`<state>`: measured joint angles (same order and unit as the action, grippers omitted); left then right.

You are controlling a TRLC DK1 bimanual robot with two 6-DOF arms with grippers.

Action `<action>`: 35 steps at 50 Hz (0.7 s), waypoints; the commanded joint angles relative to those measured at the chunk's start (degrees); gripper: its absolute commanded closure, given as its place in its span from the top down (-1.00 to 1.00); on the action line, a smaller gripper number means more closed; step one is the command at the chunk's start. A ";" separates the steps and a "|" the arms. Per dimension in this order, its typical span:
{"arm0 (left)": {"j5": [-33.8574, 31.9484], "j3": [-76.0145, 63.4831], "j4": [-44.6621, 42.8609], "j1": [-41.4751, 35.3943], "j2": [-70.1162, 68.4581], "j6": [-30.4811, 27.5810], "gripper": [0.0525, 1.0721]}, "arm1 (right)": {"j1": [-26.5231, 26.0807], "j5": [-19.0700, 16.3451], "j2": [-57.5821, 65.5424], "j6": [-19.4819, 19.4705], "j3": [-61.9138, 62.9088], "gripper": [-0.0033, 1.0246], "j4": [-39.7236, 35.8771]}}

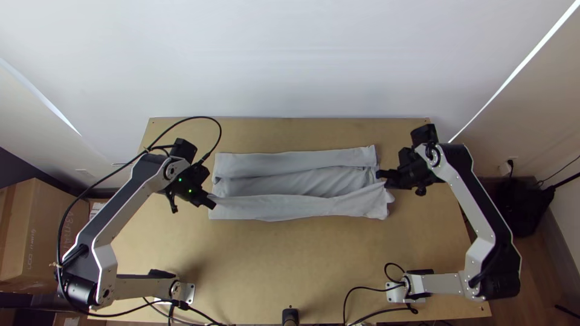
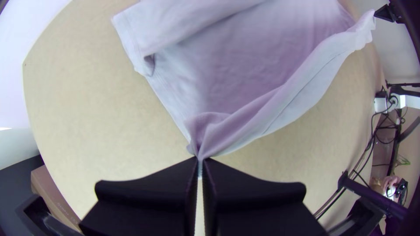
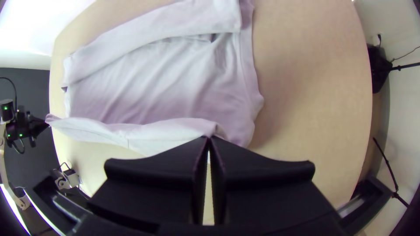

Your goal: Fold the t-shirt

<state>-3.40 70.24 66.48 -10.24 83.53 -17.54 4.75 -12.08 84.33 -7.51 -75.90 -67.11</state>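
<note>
The light grey t-shirt (image 1: 284, 181) lies lengthwise across the table, its far side folded inward as a long strip and its near side lifted and turned partly over the middle. At its left end is my left gripper (image 1: 211, 203); my right gripper (image 1: 380, 176) is at its right end. In the left wrist view the left gripper (image 2: 200, 161) is shut on a gathered corner of the shirt (image 2: 262, 65). In the right wrist view the right gripper (image 3: 208, 140) is shut on the near flap's edge of the shirt (image 3: 153, 83).
Bare wooden table (image 1: 266, 259) extends in front of the shirt and on both sides. Black cables (image 1: 362, 302) lie at the near edge by the right arm's base. A cardboard box (image 1: 42, 235) stands beyond the table's left side.
</note>
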 commanded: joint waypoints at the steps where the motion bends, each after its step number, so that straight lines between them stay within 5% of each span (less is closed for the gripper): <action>1: -0.03 4.12 -0.21 0.84 3.49 0.23 -0.94 | 0.17 -0.49 4.35 -1.54 -4.70 -0.95 0.93; 35: -3.11 30.31 -1.00 6.55 28.01 -1.36 -0.94 | 2.28 -1.02 33.79 -5.41 -36.07 -0.95 2.07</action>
<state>-6.02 96.82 64.99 -4.75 107.98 -17.85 6.85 -12.93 114.04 -11.68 -108.05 -65.14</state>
